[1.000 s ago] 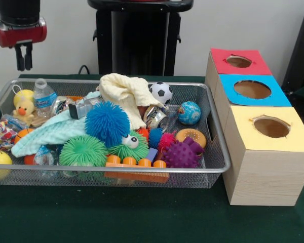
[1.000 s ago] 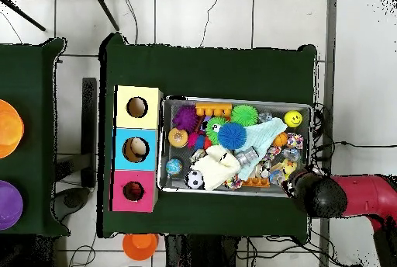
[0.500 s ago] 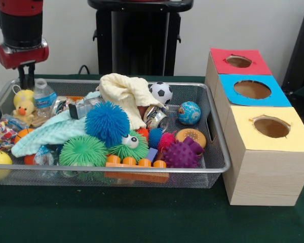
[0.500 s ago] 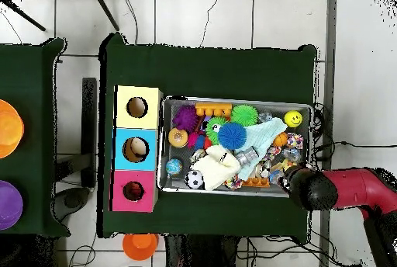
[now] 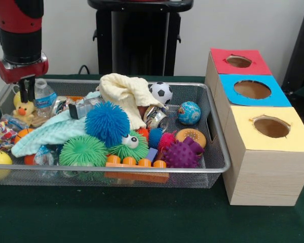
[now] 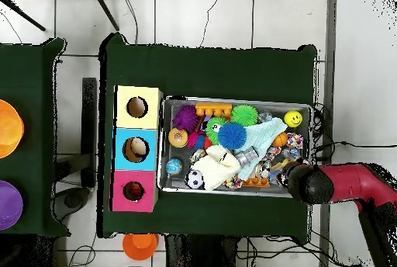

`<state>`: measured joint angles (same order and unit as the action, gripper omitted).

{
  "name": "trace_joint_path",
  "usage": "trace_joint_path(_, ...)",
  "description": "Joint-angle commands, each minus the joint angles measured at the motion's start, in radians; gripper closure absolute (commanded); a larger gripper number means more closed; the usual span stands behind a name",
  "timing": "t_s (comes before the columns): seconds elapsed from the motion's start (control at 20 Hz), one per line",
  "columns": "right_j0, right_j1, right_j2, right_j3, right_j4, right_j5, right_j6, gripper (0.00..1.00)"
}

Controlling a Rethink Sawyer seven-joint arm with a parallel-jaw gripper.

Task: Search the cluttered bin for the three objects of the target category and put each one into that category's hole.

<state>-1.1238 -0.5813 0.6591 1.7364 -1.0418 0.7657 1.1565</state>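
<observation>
One gripper [image 5: 25,94], jaws nearly together and empty, hangs over the bin's [image 5: 219,152] end farthest from the holes, with the yellow duck [image 5: 23,109] right below and the water bottle [image 5: 43,96] just beside them.

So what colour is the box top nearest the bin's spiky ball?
Yellow, clearest in the front view, beside the purple spiky ball.
</observation>
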Motion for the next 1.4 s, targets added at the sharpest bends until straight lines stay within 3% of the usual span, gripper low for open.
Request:
trace_joint_path(0.05,-0.002,0.072,0.014,-0.09,-0.029,0.051,-0.348,1.0)
trace_joint_path(0.2,0.002,0.083,0.009,-0.105,-0.029,0.066,-0.358,1.0)
trace_joint_path(0.25,0.003,0.086,0.007,-0.11,-0.027,0.068,-0.362,0.0)
trace_joint_path(0.65,0.008,0.091,-0.01,-0.13,-0.036,0.08,-0.39,0.0)
trace_joint_path(1.4,0.046,0.087,-0.052,-0.145,-0.096,0.039,-0.332,0.0)
